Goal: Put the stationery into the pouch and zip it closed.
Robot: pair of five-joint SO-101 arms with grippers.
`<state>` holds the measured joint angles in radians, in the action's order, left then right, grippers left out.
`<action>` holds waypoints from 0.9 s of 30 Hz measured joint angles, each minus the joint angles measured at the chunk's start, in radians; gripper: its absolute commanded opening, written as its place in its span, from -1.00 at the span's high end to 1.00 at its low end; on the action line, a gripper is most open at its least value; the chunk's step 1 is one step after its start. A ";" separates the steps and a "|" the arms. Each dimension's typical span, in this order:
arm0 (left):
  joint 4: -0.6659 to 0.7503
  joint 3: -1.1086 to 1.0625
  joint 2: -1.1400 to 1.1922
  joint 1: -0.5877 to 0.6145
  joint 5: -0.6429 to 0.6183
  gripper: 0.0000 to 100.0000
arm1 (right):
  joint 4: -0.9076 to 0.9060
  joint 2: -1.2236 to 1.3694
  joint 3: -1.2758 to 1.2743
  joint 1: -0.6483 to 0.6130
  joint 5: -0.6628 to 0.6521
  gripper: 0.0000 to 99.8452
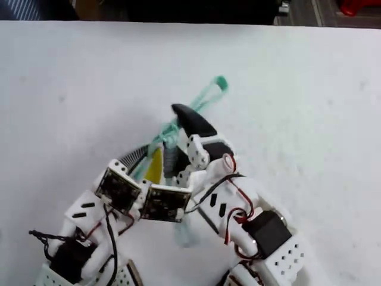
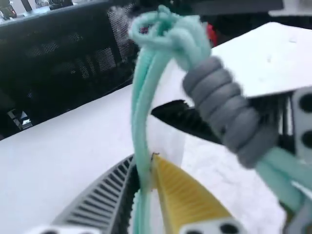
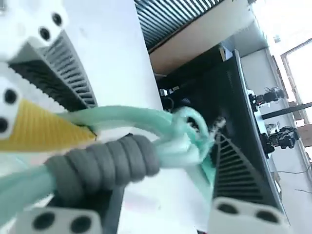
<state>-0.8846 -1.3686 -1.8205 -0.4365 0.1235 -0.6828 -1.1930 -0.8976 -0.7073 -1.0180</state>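
White tabletop (image 1: pixel 297 89) carries both arms, which rise from its near edge and lean in until their wrists almost touch. Beneath them, close to that edge, lies a pale, see-through shape (image 1: pixel 186 233). It may be the pouch, but the arms cover too much of it to tell.

Just beyond the wrists, the left gripper (image 2: pixel 144 163) has its grey ribbed finger and its yellow finger closed together on a mint-green cord (image 1: pixel 205 98), which runs up through the narrow slot between them. Beside it is the right gripper (image 3: pixel 173 141). Its two black fingers (image 1: pixel 193 122) stand well apart, one on each side of the same cord. A grey coil (image 2: pixel 226 112) wrapped round the strands rests against one of those fingers. A knotted tangle of green sits near the other.

Farther on, the cord's looped end is held up off the table, pointing away from the arms towards the far right. White surface stretches wide to both sides of the loop and beyond it to the far edge, where a dark strip of room begins.
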 measured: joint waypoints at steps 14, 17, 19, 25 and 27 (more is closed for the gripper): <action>0.098 -0.094 -0.012 -0.006 -0.006 0.96 | 0.041 -0.130 -0.014 0.048 0.002 0.60; 0.098 -0.095 -0.012 -0.011 -0.005 0.96 | 0.031 -0.153 -0.034 0.112 -0.003 0.60; 0.098 -0.095 -0.012 -0.015 -0.005 0.96 | 0.025 -0.169 -0.058 0.167 -0.038 0.60; 0.098 -0.095 -0.012 -0.014 -0.005 0.96 | 0.025 -0.253 -0.097 0.264 -0.121 0.67; 0.098 -0.095 -0.012 -0.014 -0.005 0.96 | 0.009 -0.292 -0.097 0.267 -0.072 0.74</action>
<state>-0.7864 -1.4638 -1.8328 -0.4503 0.1189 -0.6736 -1.4845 -0.9943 -0.4404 -1.0902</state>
